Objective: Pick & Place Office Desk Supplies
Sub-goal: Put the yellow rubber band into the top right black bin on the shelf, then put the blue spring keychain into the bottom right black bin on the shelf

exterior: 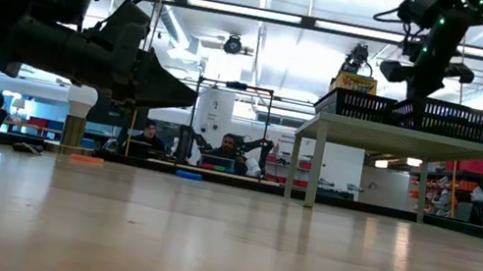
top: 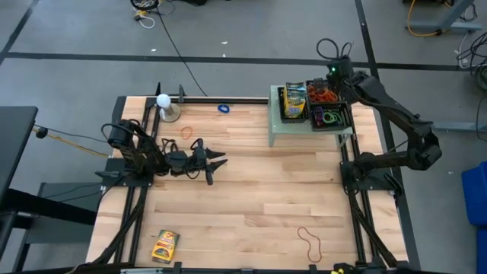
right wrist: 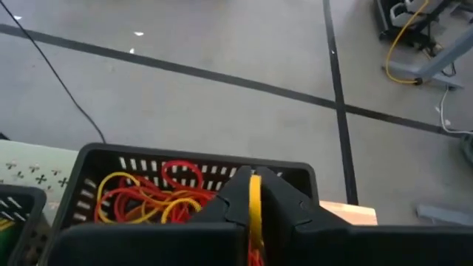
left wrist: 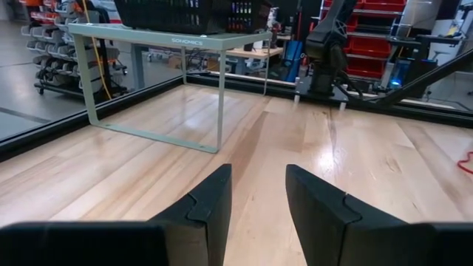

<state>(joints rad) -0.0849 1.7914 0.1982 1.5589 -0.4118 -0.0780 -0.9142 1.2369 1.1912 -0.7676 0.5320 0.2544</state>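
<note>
My right gripper (top: 333, 74) hangs over the far basket (right wrist: 111, 159) on the grey-green stand (top: 288, 131), shut on a yellow rubber band (right wrist: 255, 199). That basket holds red and yellow rubber bands (right wrist: 151, 196). A neighbouring basket holds crayon boxes (top: 294, 100), and a third holds purple and green bands (top: 331, 118). My left gripper (left wrist: 259, 203) is open and empty, level above the table's left half (top: 215, 161). Flat on the table lie a blue band (top: 223, 108), an orange band (top: 186, 132), a reddish band (top: 310, 242) and a crayon box (top: 165, 245). My right gripper pinches the yellow rubber band between its two fingers, a short strip (right wrist: 255, 193) showing in the slit between them. The fingers point down from above, over the basket of red and yellow bands. The gripper hides the rest of the band.
A white ball on a small stand (top: 163, 106) sits near the table's far left corner. The stand's legs (left wrist: 220, 111) rise from the far right part of the table. The right arm's base (top: 373, 171) stands at the right edge. Bare wood lies across the table's middle (top: 266, 198).
</note>
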